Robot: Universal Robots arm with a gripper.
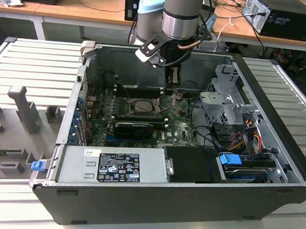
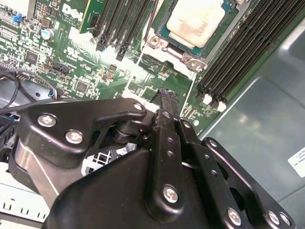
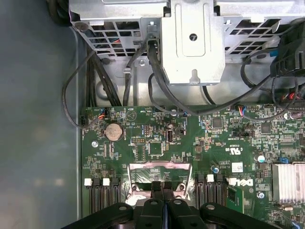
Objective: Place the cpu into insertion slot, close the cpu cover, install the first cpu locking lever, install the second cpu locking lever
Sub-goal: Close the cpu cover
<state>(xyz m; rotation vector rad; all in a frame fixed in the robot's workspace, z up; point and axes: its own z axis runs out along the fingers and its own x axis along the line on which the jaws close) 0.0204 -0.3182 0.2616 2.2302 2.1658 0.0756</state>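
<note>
**Gripper closed beside the filled socket**

Well off to the exterior view's left of the insertion slot, a grey moulded plastic fixture (image 1: 23, 107) lies on the ribbed metal table (image 1: 283, 82). The open black computer case (image 1: 188, 202) surrounds the slot. A silver box-shaped power supply (image 1: 112, 167) sits against the case's near wall, on the near side of the slot.

The square black-framed insertion slot (image 1: 143, 106) lies on the green motherboard (image 1: 181, 130), flanked by long black memory slots (image 2: 238, 62). In the second wrist view the small flat square cpu (image 2: 196, 21), its silver-grey top smeared pale, lies inside the slot. The thin metal frame-shaped cpu cover (image 2: 167, 47) stands open beside it.

Just to the exterior view's right of the slot, the black two-fingered gripper (image 1: 172, 88) hangs over the motherboard. It is near the slot's edge and apart from the cpu. In both wrist views (image 2: 167, 94) (image 3: 163, 187) its fingers are pressed together, with nothing seen between them.

In the first wrist view a round silver coin battery (image 3: 113, 131) lies on the motherboard between the slot and the silver metal drive cage (image 3: 193, 43). In the exterior view the cage stands farther to the right of the slot (image 1: 226, 96).
</note>
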